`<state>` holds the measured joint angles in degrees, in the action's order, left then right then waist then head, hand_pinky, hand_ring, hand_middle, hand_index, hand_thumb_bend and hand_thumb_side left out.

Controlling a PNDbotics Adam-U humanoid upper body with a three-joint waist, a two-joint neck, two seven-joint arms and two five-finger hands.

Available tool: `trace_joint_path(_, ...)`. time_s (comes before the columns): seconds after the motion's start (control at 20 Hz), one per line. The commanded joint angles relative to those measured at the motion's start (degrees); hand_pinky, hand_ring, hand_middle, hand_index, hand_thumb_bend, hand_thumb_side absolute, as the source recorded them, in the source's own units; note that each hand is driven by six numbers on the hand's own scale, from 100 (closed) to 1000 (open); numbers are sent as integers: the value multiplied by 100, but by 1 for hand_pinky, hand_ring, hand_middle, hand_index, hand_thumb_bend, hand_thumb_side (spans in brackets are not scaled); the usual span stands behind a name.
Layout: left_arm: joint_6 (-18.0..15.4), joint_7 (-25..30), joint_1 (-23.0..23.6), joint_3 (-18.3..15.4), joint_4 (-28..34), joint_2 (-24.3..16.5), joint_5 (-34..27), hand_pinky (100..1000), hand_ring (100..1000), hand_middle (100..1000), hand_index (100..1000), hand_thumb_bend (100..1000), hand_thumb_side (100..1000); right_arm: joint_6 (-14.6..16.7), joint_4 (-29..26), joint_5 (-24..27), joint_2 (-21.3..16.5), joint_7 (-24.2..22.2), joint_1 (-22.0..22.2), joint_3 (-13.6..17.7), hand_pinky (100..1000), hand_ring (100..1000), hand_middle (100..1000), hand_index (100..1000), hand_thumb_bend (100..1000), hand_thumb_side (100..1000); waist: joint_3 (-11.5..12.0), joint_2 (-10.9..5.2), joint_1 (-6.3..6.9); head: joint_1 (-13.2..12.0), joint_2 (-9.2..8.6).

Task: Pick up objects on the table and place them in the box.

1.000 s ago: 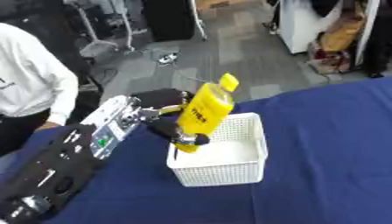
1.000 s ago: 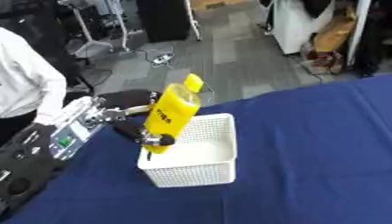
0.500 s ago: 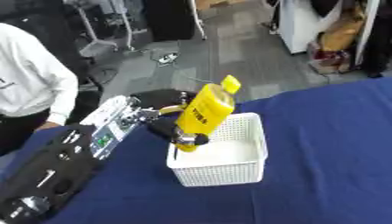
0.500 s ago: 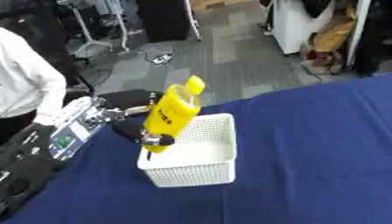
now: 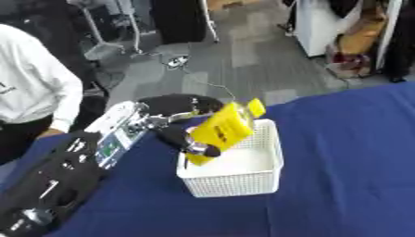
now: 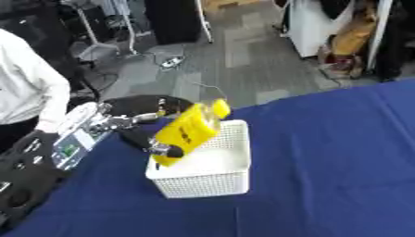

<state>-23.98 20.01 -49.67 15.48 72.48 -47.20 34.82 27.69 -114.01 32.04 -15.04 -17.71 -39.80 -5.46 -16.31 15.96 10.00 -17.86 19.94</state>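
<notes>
My left hand point(image 5: 185, 139) has its fingers curled around the lower end of the yellow bottle point(image 5: 223, 131). I see the bottle tilted, cap toward the upper right, over the left side of the white basket point(image 5: 258, 178) at frame centre, on the blue table point(image 5: 348, 152).

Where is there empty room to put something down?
The blue table is bare right of the white basket and in front of it. The basket's left side is crowded: the left robot hand holds the yellow bottle there.
</notes>
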Motion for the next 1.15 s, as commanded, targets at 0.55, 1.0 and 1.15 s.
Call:
trace_joint_path(0.55,-19,-80,6,-155,67,-184,-90,1000,1000,1000,1000,934,1000,-16,-58,-28,-9,11,-103,34,379,441,595,778,100,1000,43,-93,-62,19,-20)
trace_joint_path(1.0,21,-1022,1110,-397,1162,-333,-1152,1000,1000,1000,1000,712,1000,32,-58,-50,-129,36,6,62,379,439,595,785,100,1000,232,-172,-132,116,19)
trace_joint_path(1.15,171,-1482,2060,-428,2144,-447,-1912,961,1000,1000,1000,683,1000,76,-58,-59,-219,72,83,90,378,438,594,785,100,1000,374,-213,-202,208,46)
